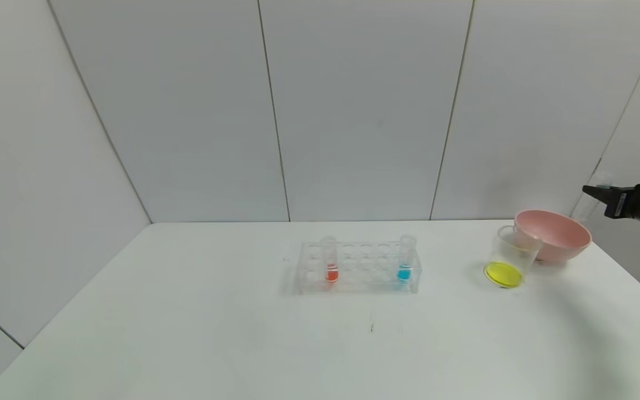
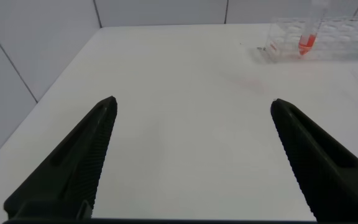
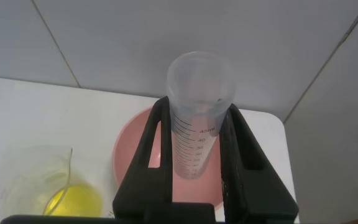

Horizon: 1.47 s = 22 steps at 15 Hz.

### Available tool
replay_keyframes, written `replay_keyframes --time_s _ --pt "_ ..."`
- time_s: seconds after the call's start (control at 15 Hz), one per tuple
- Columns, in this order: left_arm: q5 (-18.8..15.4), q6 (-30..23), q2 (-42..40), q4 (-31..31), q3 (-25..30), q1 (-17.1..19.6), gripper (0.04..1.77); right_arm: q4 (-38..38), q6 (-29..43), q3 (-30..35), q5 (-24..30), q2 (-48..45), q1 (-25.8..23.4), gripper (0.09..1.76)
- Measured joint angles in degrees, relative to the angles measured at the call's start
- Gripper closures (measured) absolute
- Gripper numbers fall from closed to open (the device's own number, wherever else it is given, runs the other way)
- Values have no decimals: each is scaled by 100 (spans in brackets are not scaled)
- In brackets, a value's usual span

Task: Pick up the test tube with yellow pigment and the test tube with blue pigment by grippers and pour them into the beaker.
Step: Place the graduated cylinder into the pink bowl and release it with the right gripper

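Observation:
The test tube with blue pigment (image 1: 405, 260) stands upright at the right end of the clear rack (image 1: 360, 278). The beaker (image 1: 511, 251) stands at the right of the table with yellow liquid in its bottom; it also shows in the right wrist view (image 3: 23, 180). My right gripper (image 1: 595, 194) is raised at the far right, above the pink bowl (image 1: 556, 233). In the right wrist view the right gripper (image 3: 197, 107) is shut on a clear graduated test tube (image 3: 199, 124) that looks empty. No tube with yellow liquid in it shows. My left gripper (image 2: 192, 101) is open and empty over the bare left part of the table.
A tube with orange-red liquid (image 1: 330, 261) stands at the left end of the rack, also in the left wrist view (image 2: 307, 38). The pink bowl stands close to the beaker's far right side. The table's right edge lies just past the bowl. Grey wall panels stand behind.

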Motion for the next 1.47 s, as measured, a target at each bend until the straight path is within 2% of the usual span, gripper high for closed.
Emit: replay_keyframes --time_s 0.4,0.73,0.93,1.07,1.27,1.47 --pt "2 0 0 0 0 0 5 -28 252 -964 -143 905 311 135" --pt "2 0 0 0 0 0 5 -46 255 -1276 -286 1337 358 134" --pt "2 0 0 -2 0 0 5 -41 249 -1339 -394 1447 411 95" --pt "2 0 0 -2 0 0 5 -71 255 -1356 -396 1480 440 77" --pt "2 0 0 -2 0 0 5 -161 261 -1362 -388 1491 457 57" --pt "2 0 0 -2 0 0 5 -148 252 -1317 -400 1403 564 43"
